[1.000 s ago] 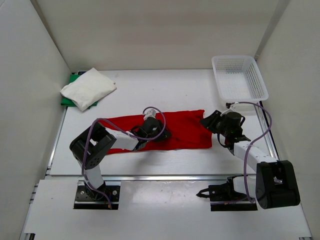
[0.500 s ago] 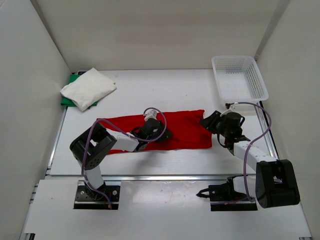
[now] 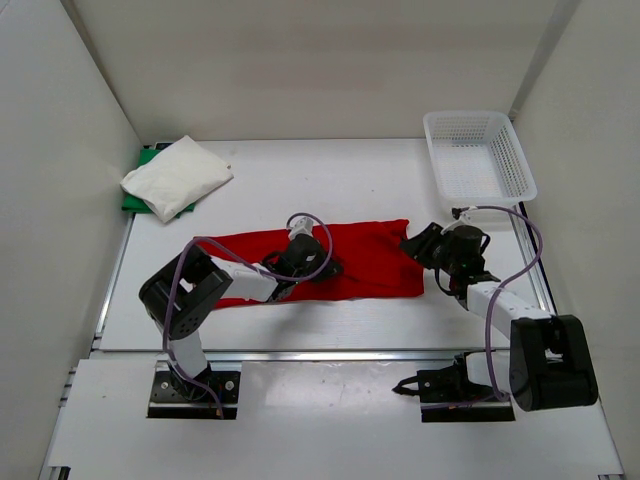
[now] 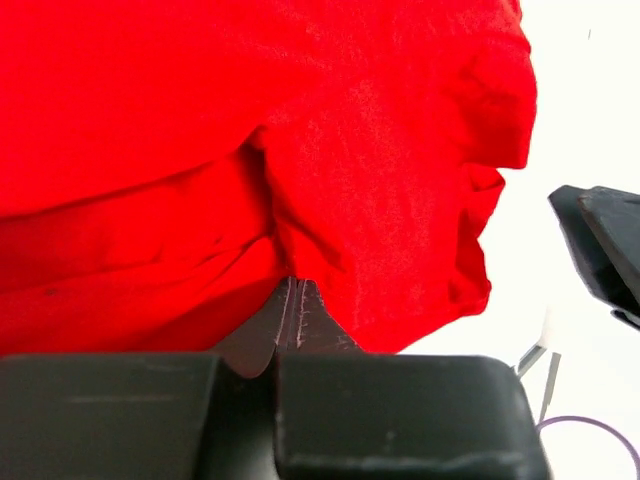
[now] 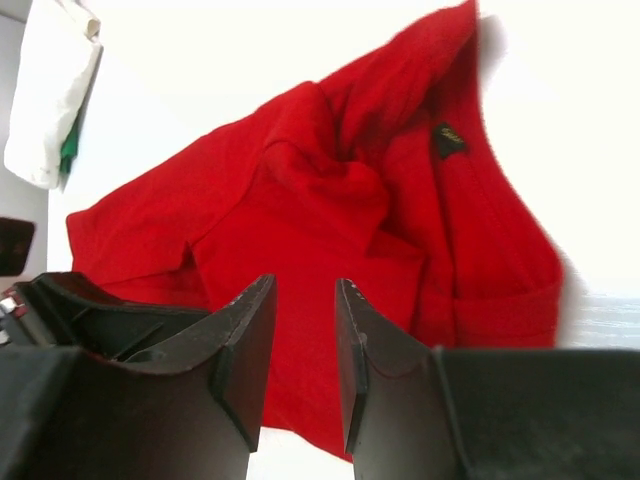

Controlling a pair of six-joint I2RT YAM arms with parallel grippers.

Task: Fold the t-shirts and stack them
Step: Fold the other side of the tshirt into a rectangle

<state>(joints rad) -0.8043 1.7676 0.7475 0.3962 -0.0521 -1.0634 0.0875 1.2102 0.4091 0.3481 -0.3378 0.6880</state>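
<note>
Left gripper (image 4: 293, 298) is pinching the red t-shirt (image 3: 368, 258).
Its jaws are clamping a fabric fold; the right gripper (image 5: 303, 300) is hovering, jaws parted, over the shirt's right end.

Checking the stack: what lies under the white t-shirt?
A green t-shirt, only its left and near edges showing beneath the white t-shirt. The rest of it is covered.

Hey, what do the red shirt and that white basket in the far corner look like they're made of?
Red t-shirt: soft, matte knit cloth, possibly cotton. It bunches into loose folds and creases, and shows no shine.
Basket: rigid white plastic, by the look of it. The walls are a regular moulded mesh of small holes under a smooth solid rim.
</note>
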